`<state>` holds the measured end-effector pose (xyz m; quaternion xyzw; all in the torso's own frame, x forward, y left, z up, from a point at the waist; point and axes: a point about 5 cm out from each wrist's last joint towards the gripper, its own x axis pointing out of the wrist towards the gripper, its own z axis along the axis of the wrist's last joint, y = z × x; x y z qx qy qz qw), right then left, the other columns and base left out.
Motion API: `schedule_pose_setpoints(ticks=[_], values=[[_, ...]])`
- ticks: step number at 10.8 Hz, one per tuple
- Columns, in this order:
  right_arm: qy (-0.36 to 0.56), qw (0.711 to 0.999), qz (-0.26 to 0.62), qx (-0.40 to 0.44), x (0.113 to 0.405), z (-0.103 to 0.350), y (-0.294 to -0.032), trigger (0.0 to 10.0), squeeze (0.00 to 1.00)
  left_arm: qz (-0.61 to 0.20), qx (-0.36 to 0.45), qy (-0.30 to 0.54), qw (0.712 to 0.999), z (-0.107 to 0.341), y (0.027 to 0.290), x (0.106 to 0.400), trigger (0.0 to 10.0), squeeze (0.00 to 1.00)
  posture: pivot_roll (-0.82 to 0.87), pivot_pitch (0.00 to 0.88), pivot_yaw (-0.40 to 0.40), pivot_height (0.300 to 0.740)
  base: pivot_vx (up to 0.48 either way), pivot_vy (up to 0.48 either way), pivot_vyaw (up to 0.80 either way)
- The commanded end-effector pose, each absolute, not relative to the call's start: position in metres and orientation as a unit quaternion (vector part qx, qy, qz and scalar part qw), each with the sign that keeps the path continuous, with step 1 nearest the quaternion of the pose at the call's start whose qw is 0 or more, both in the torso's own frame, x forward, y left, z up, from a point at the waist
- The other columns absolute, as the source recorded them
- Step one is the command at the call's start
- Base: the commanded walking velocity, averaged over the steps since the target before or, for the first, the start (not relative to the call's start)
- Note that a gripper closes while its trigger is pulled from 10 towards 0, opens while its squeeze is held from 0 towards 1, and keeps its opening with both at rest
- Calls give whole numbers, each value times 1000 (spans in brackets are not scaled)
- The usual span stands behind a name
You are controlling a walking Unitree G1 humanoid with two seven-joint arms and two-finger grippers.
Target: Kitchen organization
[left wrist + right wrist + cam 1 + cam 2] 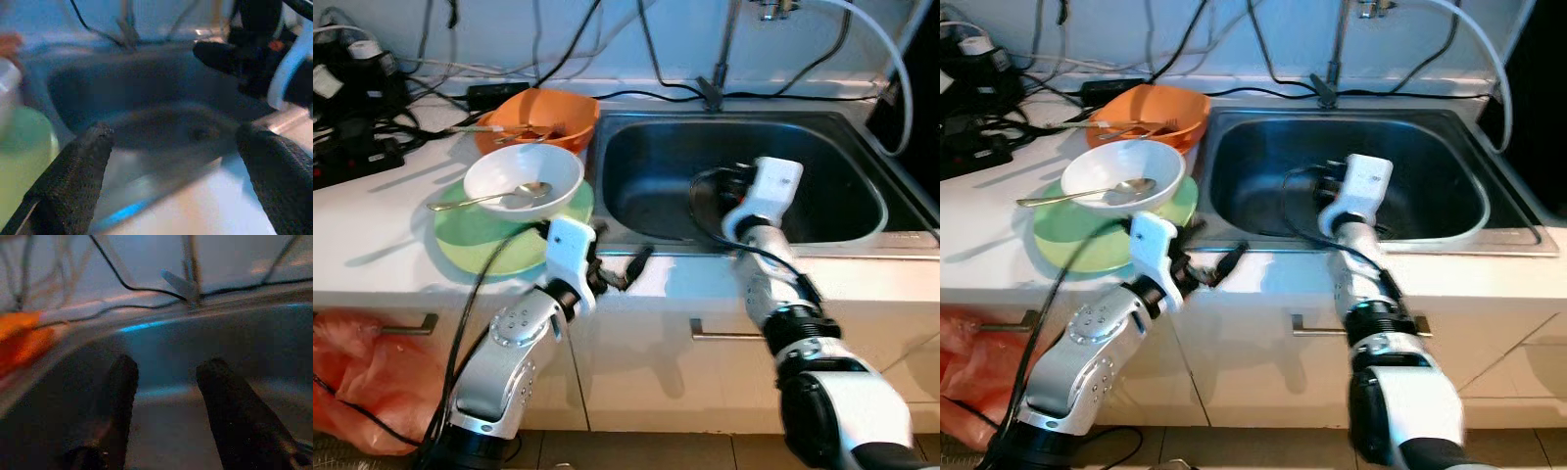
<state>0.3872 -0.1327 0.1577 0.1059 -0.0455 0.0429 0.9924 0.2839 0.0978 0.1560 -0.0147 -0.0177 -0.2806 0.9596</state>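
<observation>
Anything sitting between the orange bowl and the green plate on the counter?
Yes. In the left eye view a white bowl with a spoon in it sits on the green plate, just in front of the orange bowl.

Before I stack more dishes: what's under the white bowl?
The white bowl, with a spoon in it, sits on a green plate. The bowl covers the plate's middle, so anything between them can't be seen.

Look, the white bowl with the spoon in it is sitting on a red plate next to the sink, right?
Not quite. The white bowl with the spoon in it does sit next to the sink, but the plate under it is light green, not red. The left eye view shows this.
</observation>
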Motion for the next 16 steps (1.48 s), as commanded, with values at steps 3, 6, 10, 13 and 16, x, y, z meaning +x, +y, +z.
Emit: schedule_pose_setpoints(ticks=[3, 6, 10, 13, 16], values=[[-108, 979, 141, 98, 377, 182, -109, 10000, 1000, -142, 25, -158, 977, 203, 131, 295, 10000, 251, 120, 49, 17, 740, 0, 0, 0], [-106, 969, 208, 84, 357, 176, -97, 10000, 0, 34, 49, -196, 979, 217, 183, 301, 10000, 0, 116, 49, 20, 740, 0, 0, 0], [-82, 929, 359, 46, 318, 173, -92, 10000, 0, 134, 31, -143, 980, 198, 218, 299, 10000, 0, 116, 48, 18, 740, 0, 0, 0], [-72, 916, 393, 31, 308, 177, -88, 10000, 0, 103, -130, -74, 983, 174, 210, 311, 10000, 0, 116, 40, 20, 740, 0, 0, 0], [-61, 890, 452, 24, 294, 178, -82, 10000, 0, 41, -202, -83, 975, 179, 198, 317, 196, 0, 114, 37, 26, 740, 0, 0, 0]])
